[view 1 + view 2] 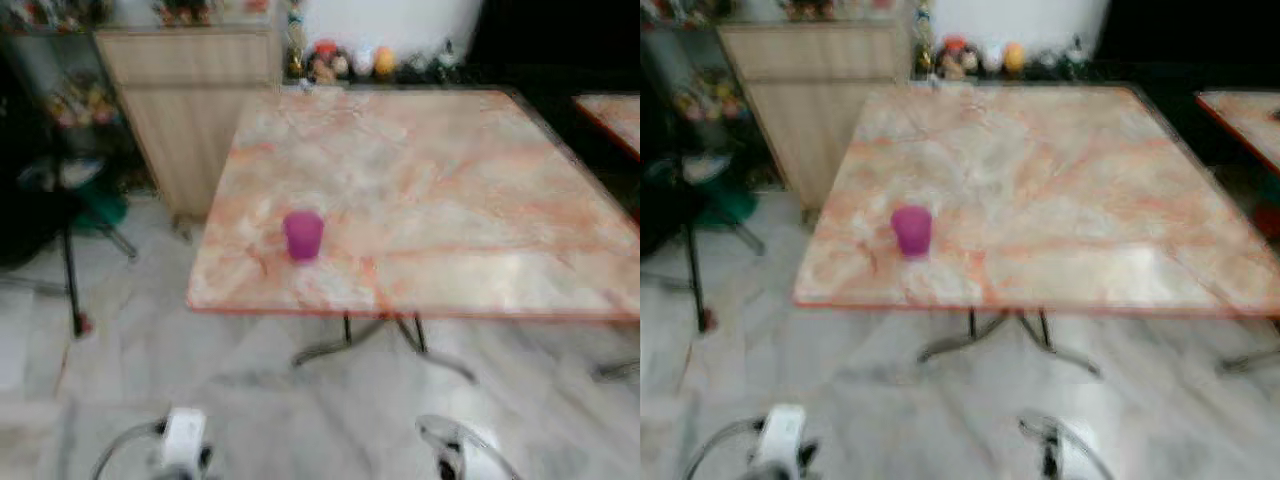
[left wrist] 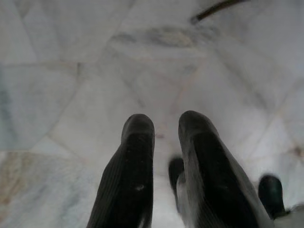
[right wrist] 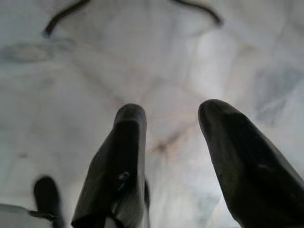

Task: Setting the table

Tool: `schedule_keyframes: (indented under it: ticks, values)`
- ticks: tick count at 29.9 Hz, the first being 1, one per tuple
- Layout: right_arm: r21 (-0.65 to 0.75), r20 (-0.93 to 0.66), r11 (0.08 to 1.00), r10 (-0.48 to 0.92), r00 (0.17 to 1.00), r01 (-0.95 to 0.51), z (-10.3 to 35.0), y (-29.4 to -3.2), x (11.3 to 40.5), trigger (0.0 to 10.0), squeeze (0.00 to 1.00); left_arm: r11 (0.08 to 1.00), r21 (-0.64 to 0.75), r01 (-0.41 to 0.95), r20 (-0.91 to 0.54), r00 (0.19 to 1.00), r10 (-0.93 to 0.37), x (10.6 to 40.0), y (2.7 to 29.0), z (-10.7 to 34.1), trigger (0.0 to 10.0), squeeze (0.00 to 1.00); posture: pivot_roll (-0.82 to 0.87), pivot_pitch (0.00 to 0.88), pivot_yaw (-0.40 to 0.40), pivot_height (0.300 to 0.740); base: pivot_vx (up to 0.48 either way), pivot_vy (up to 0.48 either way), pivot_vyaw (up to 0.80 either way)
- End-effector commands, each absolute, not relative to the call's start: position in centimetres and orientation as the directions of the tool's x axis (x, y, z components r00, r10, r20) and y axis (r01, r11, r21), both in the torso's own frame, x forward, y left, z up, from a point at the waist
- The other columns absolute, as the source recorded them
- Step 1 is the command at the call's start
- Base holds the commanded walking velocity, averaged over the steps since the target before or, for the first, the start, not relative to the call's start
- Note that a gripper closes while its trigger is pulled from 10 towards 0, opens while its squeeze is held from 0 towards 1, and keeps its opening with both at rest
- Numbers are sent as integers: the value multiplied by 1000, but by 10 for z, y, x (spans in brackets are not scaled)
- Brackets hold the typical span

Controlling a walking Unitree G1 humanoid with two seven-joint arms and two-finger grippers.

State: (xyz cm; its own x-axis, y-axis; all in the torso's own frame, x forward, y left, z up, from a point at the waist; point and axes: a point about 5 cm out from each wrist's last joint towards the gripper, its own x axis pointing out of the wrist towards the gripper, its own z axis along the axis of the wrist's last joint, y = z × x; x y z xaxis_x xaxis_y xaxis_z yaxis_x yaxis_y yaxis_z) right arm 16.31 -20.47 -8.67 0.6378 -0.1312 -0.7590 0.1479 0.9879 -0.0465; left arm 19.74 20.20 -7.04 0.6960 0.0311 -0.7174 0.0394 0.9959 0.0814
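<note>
Both arms hang low at the near edge of the head view, over pale marble floor [image 1: 150,350]. Left hand [image 2: 164,130] points down at the floor, its fingers a narrow gap apart and holding nothing. Right hand [image 3: 171,114] does likewise, its fingers spread wider and empty.

Ahead stands the bench [image 1: 450,190], a square pink-and-cream marbled top on a dark metal foot [image 1: 380,340]. Its near edge runs straight across the view, with bare floor between it and the robot. A purple cup [image 1: 303,235] stands upright on the bench near the near-left corner, set in from both edges; the top around it is bare.

Left of the bench is a light wooden cabinet [image 1: 180,100], close to the bench's far-left corner. Further left, a dark stand with thin legs [image 1: 70,260] occupies the floor. Small ornaments [image 1: 350,62] line the far side behind the bench. A second marbled top [image 1: 612,115] shows at the right. Views are blurred.
</note>
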Motion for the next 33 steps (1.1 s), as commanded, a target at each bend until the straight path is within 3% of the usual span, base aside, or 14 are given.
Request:
schedule_keyframes:
  ticks: [1, 26, 33]
  values:
    - [-14, -748, 992, -96, 656, 129, -85, -191, 170, 10000, 0, 993, 113, 29, -746, 663, 66, 185, 215, -75, 10000, 0, 70, 0, -21, 711, 304, 0, 0]
    - [-32, -760, 989, -118, 639, 144, -87, -193, 168, 10000, 0, 990, 131, 52, -746, 663, 64, 184, 214, -75, 10000, 0, 71, 0, -23, 711, 0, 0, 0]
    - [-49, -754, 991, -121, 646, 128, -86, -194, 169, 10000, 0, 990, 133, 52, -745, 664, 65, 184, 214, -75, 10000, 0, 72, 0, -24, 690, 0, -262, -267]
